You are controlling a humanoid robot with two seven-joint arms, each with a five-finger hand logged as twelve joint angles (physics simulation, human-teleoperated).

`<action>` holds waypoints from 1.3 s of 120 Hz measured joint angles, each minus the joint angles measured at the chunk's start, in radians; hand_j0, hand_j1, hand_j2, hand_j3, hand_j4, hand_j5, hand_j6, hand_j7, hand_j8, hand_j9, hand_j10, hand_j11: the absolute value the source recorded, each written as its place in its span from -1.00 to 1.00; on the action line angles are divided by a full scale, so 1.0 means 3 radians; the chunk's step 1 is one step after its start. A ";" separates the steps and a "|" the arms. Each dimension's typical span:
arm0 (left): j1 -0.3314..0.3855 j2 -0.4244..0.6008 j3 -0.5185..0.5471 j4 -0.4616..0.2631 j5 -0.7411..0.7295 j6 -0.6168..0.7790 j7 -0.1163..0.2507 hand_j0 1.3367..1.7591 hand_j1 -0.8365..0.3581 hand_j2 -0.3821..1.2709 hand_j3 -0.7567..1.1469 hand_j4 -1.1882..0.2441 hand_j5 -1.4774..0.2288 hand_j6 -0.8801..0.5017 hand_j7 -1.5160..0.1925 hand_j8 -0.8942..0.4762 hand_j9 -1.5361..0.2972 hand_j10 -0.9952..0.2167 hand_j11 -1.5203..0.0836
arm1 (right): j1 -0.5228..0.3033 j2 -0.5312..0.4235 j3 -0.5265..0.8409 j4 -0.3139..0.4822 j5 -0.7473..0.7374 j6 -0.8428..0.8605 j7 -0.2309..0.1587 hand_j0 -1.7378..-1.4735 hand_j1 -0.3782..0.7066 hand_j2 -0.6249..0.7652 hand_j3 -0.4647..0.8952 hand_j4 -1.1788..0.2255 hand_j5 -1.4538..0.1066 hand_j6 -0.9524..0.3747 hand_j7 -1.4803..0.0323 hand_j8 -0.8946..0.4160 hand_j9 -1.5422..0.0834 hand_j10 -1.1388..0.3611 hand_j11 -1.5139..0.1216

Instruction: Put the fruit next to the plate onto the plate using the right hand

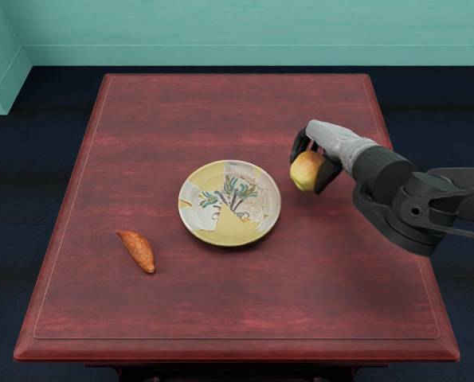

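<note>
A yellow-red apple is held in my right hand, whose dark fingers curl around it just right of the plate. It looks lifted slightly above the table. The yellow plate with a blue-green plant pattern lies at the table's middle, with nothing on it. My right arm comes in from the right edge. The left arm is out of view.
An orange sweet potato lies on the red-brown table, left of and nearer than the plate. The table's far edge meets a dark floor and a teal wall.
</note>
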 joint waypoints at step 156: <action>-0.0005 0.0000 0.0003 0.0017 0.0000 0.0000 0.0000 0.52 0.97 -0.54 -0.21 0.65 0.72 0.26 0.76 0.29 0.66 0.63 0.88 | 0.0303 0.1276 0.0028 -0.0640 0.0529 -0.0011 0.0002 -0.39 0.03 0.43 -0.32 -0.21 -0.22 -0.33 -0.13 -0.38 -0.15 -0.30 -0.19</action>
